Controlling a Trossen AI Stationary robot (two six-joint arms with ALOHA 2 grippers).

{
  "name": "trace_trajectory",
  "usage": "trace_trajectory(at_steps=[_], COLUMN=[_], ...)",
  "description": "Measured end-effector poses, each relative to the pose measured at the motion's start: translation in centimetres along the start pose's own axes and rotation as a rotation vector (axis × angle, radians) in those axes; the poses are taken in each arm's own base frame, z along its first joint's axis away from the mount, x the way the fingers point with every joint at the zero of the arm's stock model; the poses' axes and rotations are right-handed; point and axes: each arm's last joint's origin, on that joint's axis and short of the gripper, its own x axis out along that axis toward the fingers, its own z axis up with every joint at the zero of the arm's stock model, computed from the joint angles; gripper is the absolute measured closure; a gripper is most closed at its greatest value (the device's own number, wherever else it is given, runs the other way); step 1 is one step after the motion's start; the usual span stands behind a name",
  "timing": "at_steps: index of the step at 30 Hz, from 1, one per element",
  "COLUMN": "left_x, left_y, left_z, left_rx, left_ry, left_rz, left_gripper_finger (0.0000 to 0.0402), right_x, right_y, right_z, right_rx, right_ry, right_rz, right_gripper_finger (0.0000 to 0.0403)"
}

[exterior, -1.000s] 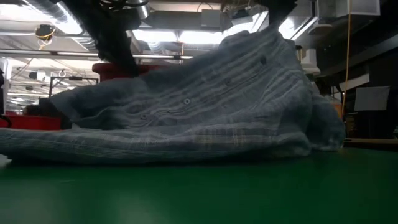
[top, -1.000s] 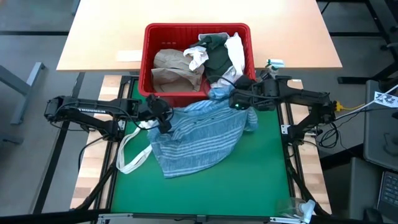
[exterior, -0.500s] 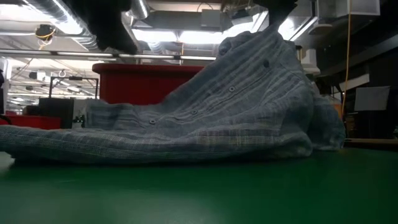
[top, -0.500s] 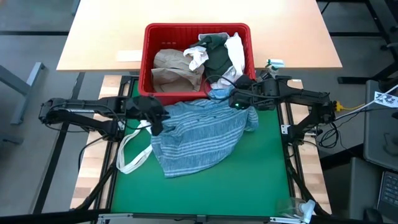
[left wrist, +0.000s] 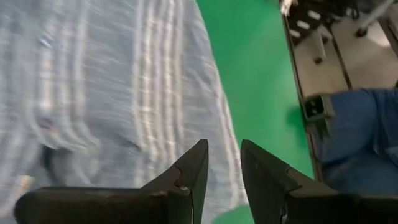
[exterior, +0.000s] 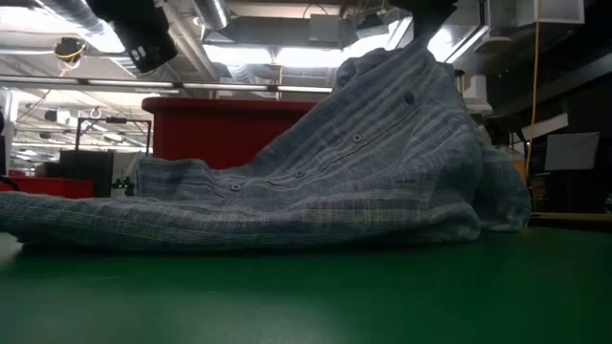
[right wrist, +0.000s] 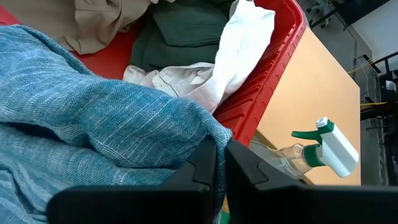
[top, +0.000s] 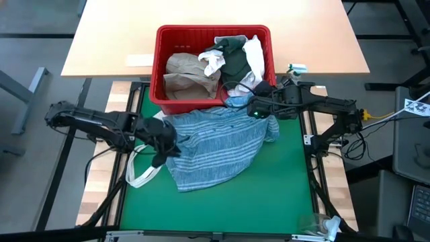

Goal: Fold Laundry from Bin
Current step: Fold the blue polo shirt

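Observation:
A blue-striped shirt (top: 215,144) lies spread on the green mat (top: 282,195), its far right part (top: 236,102) raised to my right gripper, which is shut on it beside the red bin (top: 160,74). In the low view the shirt (exterior: 316,191) slopes up to a peak at the right. The bin holds tan (top: 185,70), white (top: 254,54) and dark green-grey (top: 235,60) laundry. My left gripper (top: 163,156) hovers open over the shirt's left edge, with nothing between its fingers (left wrist: 193,168). My right gripper pinches a bunched fold of the shirt's far right part (right wrist: 202,130) between its two fingers. The fingers slant down toward the bin. That part is held up off the mat, and the cloth drapes down from it (exterior: 402,67) to the rest lying flat.
A white tote bag's straps (top: 142,173) stick out from under the shirt's left side. A spray bottle (top: 296,68) stands to the right of the bin on the wooden table (top: 322,40). A paper slip (top: 139,60) lies to the bin's left. The mat's near half is bare green.
My left gripper has come off the shirt's left part, gone toward the table's near edge and up, and turned. The shirt's left part, raised a second ago, has dropped flat onto the mat. The right side stays held up.

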Motion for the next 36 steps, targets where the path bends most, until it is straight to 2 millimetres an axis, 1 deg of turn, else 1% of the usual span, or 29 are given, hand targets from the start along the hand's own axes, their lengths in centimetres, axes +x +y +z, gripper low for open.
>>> trace_trajectory(at_steps=[2,9,12,18,23,26,29,36], left_x=[0.7,3.6,5.1,8.6,11.3,12.6,13.6,15.8], left_y=[-0.5,-2.3,-3.0,-4.6,-5.6,-6.1,-6.2,-5.6], left_z=[-0.2,-0.8,-1.4,-3.7,-5.2,-5.9,-6.6,-8.4], left_rx=[-0.012,0.046,0.079,0.148,0.197,0.216,0.232,0.272], left_ry=[0.025,0.09,0.144,0.278,0.304,0.309,0.329,0.37], left_rz=[-0.013,-0.06,-0.069,-0.046,-0.024,-0.028,-0.013,0.117], left_gripper_finger=[0.0295,0.0247,0.0237,0.0234,0.0234,0.0234,0.0234,0.0234], right_x=[0.0,0.0,0.0,0.0,0.0,0.0,0.0,0.0], right_y=[0.0,0.0,0.0,0.0,0.0,0.0,0.0,0.0], right_z=[0.0,0.0,0.0,0.0,0.0,0.0,0.0,0.0], right_rx=[0.0,0.0,-0.001,-0.001,-0.001,-0.001,-0.001,-0.001], right_ry=[0.002,0.007,0.007,0.007,0.007,0.007,0.007,0.007], right_rz=[0.003,0.009,0.01,0.01,0.01,0.01,0.01,0.01], right_gripper_finger=[0.038,0.038,0.038,0.038,0.038,0.038,0.038,0.038])
